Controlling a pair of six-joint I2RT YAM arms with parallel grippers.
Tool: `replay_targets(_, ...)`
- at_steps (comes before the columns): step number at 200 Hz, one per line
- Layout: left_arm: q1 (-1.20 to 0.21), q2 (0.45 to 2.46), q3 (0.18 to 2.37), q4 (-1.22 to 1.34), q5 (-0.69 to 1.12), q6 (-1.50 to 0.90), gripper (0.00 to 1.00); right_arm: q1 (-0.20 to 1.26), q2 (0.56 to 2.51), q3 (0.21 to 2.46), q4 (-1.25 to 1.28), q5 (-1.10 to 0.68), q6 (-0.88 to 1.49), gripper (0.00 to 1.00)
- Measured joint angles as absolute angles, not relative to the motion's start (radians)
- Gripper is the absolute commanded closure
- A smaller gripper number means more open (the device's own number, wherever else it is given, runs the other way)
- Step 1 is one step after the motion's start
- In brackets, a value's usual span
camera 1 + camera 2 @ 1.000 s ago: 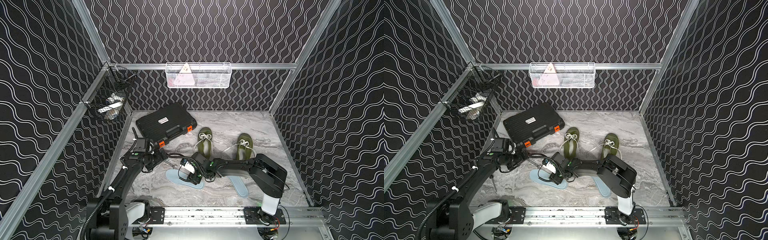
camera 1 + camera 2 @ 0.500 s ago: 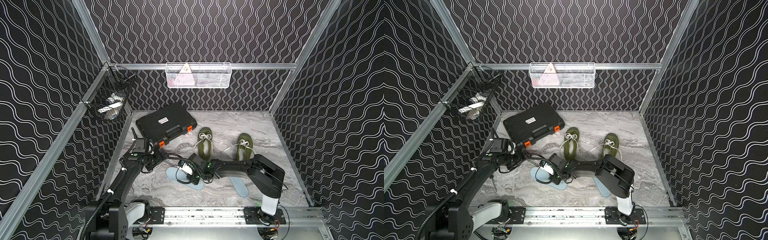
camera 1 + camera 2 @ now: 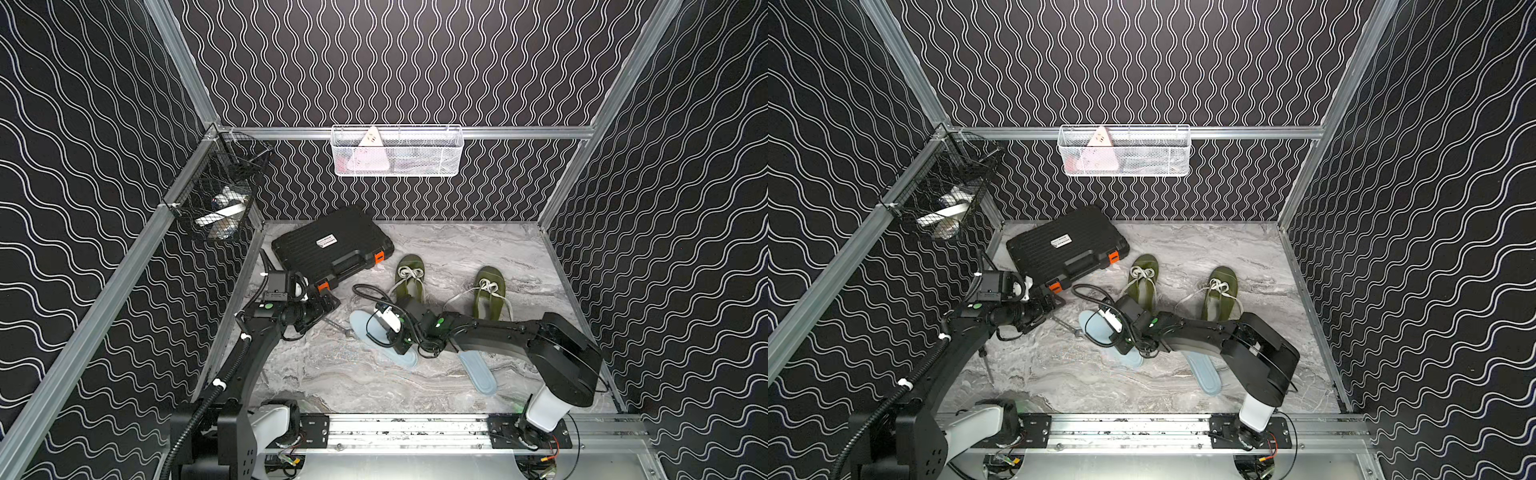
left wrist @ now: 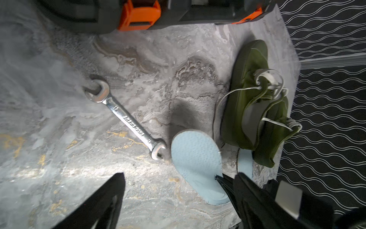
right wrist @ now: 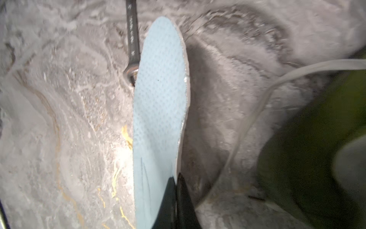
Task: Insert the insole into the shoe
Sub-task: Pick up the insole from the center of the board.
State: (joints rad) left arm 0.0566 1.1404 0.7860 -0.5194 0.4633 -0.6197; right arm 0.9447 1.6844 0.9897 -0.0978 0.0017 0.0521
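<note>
The right tool [image 5: 176, 178] is now pinched shut on the long edge of the light blue insole [image 5: 160, 99], toward its heel end. 1 second ago its jaws had not yet closed above that insole. The insole has been lifted off the marbled bench [image 3: 332, 374] and moved back and to the right. Its toe is just beside the end of the wrench [image 4: 126, 119] and it is close to the nearer green shoe [image 3: 409, 276]. In the right wrist view the gripped edge looks raised, with shadow under it. The left tool [image 3: 328, 303] stands wide and holds nothing. It hovers near the wrench by the black case [image 3: 332, 245], its place hardly changed. The second insole [image 3: 478, 370] and second shoe [image 3: 490, 291] lie as they did.
</note>
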Motion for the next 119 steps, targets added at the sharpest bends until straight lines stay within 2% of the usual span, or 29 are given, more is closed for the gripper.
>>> replay_targets(36, 0.024, 1.170, 0.792, -0.399, 0.519, -0.686, 0.13, 0.807, 1.587, 0.988, -0.097, -0.044, 0.178, 1.00)
replay_targets(80, -0.190, 1.319, 0.857, -0.192, 0.535, -0.766, 0.15, 0.641, 1.499, 0.977, -0.102, -0.155, 0.281, 1.00)
replay_targets(119, -0.305, 1.439, 0.862, 0.054, 0.565, -0.878, 0.21, 0.551, 1.455, 0.965, -0.106, -0.258, 0.329, 1.00)
